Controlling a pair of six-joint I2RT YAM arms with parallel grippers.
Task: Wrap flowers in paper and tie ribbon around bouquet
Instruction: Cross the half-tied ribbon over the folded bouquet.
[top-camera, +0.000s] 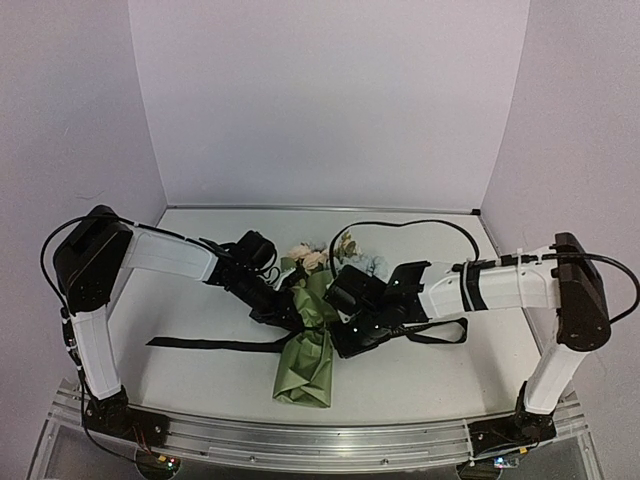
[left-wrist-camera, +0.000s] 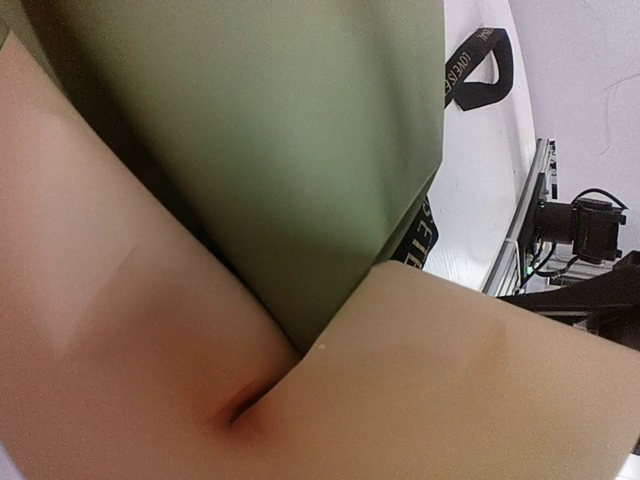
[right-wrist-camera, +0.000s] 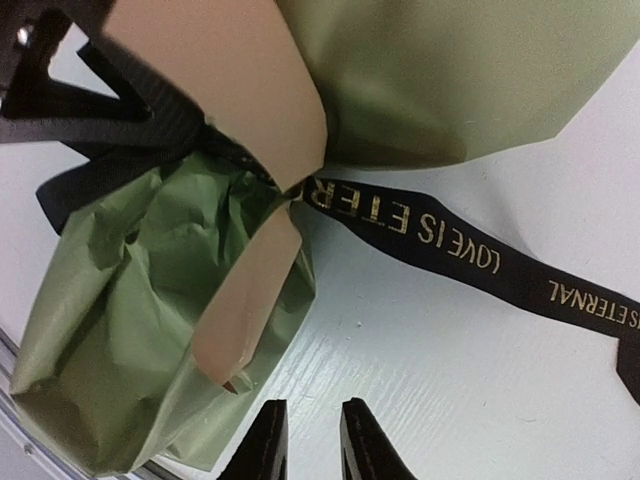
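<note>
The bouquet lies mid-table, its olive-green paper crumpled at the near end. Pink, cream and blue flowers stick out of the far end. A black ribbon with gold lettering crosses the bundle's waist; one tail runs left and a loop lies to the right. My left gripper is pressed into the bundle's left side and shut. Its wrist view is filled by green paper and its tan side, so what it pinches is hidden. My right gripper hovers over bare table beside the paper's near end, slightly open with nothing between its fingers.
An aluminium rail runs along the near table edge by the arm bases. A black cable arcs across the table behind the right arm. White walls close the back and sides. The right arm's base shows in the left wrist view.
</note>
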